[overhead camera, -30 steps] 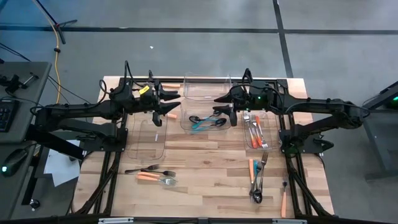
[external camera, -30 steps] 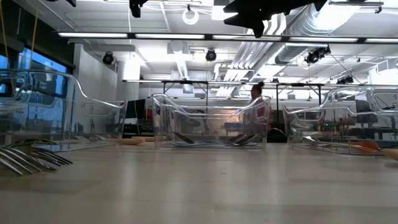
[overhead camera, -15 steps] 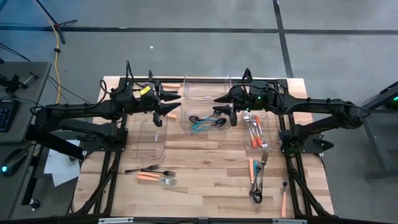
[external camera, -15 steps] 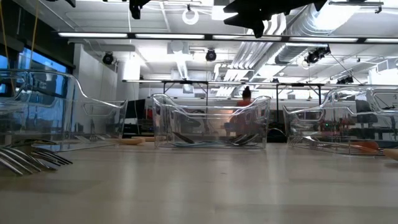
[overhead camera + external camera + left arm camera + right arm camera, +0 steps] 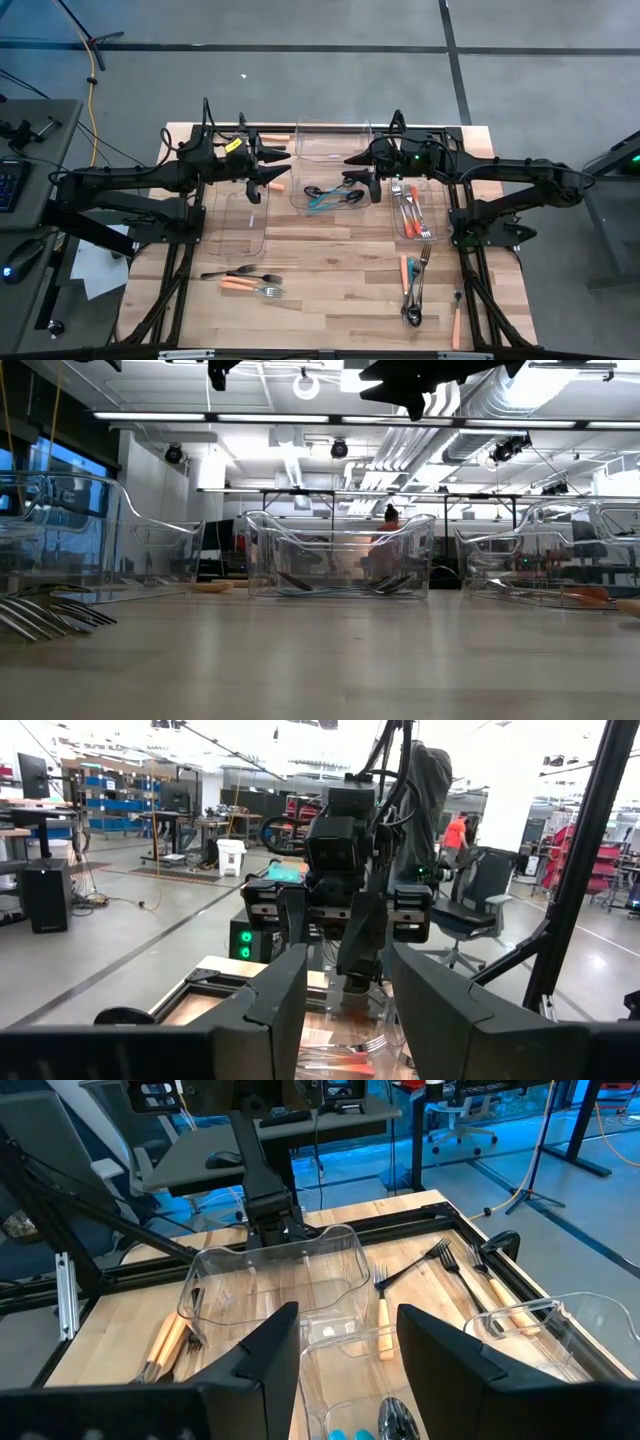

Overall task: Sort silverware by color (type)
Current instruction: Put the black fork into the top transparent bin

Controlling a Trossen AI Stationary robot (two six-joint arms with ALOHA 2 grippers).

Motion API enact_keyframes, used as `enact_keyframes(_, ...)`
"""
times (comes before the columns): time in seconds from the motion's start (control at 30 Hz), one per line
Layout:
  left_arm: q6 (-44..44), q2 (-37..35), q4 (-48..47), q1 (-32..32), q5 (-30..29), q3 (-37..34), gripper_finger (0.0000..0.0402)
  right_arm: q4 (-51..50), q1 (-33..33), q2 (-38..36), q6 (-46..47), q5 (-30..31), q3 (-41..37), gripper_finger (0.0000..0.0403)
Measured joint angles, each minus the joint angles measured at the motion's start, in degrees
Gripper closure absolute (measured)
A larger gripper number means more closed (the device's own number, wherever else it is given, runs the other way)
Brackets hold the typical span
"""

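Note:
Both arms hang raised over the far half of the table, facing each other. My left gripper [image 5: 283, 167] [image 5: 345, 990] is open and holds nothing. My right gripper [image 5: 350, 165] [image 5: 345, 1350] is also open and holds nothing. Below them, teal and black silverware [image 5: 333, 193] lies in the middle clear bin [image 5: 300, 200]. Orange-handled forks [image 5: 412, 212] lie in the right bin [image 5: 398, 232]. Loose pieces lie flat on the table at the near left [image 5: 247, 280] [image 5: 382, 1312] and at the near right [image 5: 413, 288].
An empty clear bin [image 5: 245, 222] [image 5: 270, 1275] stands at the left and another [image 5: 335, 140] at the far edge. Orange-handled and black forks lie at the far left [image 5: 275, 137] and a single orange piece at the near right corner [image 5: 457, 322]. Bare wood lies between the near piles. A person walks in the room behind.

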Motion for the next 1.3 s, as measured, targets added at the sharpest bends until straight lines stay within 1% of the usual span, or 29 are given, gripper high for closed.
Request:
enact_keyframes(0.43, -0.02, 0.00, 0.00, 0.01, 0.02, 0.00, 0.0268, -0.02, 0.00, 0.00, 0.00, 0.00, 0.00, 0.0249)
enact_keyframes(0.5, -1.12, 0.00, -0.06, -0.01, -1.06, 0.00, 0.0268, -0.04, 0.00, 0.00, 0.00, 0.00, 0.00, 0.0249)
enact_keyframes(0.53, -2.76, -0.03, -0.67, -0.05, -3.46, 0.04, 0.0268, -0.03, 0.00, 0.00, 0.00, 0.00, 0.00, 0.0249)
enact_keyframes(0.6, -6.31, -0.03, -6.06, -0.02, -10.32, 1.14, 0.0268, -0.04, 0.00, 0.00, 0.00, 0.00, 0.00, 0.0249)
enact_keyframes(0.73, -6.76, 0.08, -24.58, 1.94, -25.37, 6.62, 0.0268, -0.07, 0.00, 0.00, 0.00, 0.01, 0.00, 0.0249)
enact_keyframes(0.83, -11.82, 1.33, -39.21, 6.33, -35.42, 11.14, 0.0268, -0.07, 0.00, 0.00, 0.00, 0.01, 0.00, 0.0249)
enact_keyframes(0.9, -16.32, 2.05, -46.94, 10.69, -39.12, 12.40, 0.0268, -0.04, -0.02, 0.05, 0.00, 0.02, 0.00, 0.0249)
enact_keyframes(0.97, -21.50, 2.57, -51.94, 15.85, -39.05, 12.28, 0.0268, -0.11, -0.02, 0.13, 0.00, 0.02, 0.00, 0.0249)
enact_keyframes(1.03, -27.06, 3.53, -55.01, 21.13, -36.39, 11.29, 0.0268, -0.07, -0.02, 0.13, 0.00, 0.02, 0.00, 0.0249)
enact_keyframes(1.1, -31.47, 5.03, -56.06, 25.96, -33.09, 9.58, 0.0268, -0.09, -0.02, 0.13, 0.02, 0.02, 0.00, 0.0249)
enact_keyframes(1.2, -35.37, 7.79, -55.94, 31.77, -28.24, 6.71, 0.0268, -0.07, -0.02, 0.13, 0.02, 0.02, 0.00, 0.0249)
enact_keyframes(1.3, -37.01, 11.39, -55.93, 35.95, -22.96, 4.67, 0.0268, -0.07, -0.02, 0.13, 0.03, 0.02, 0.00, 0.0249)
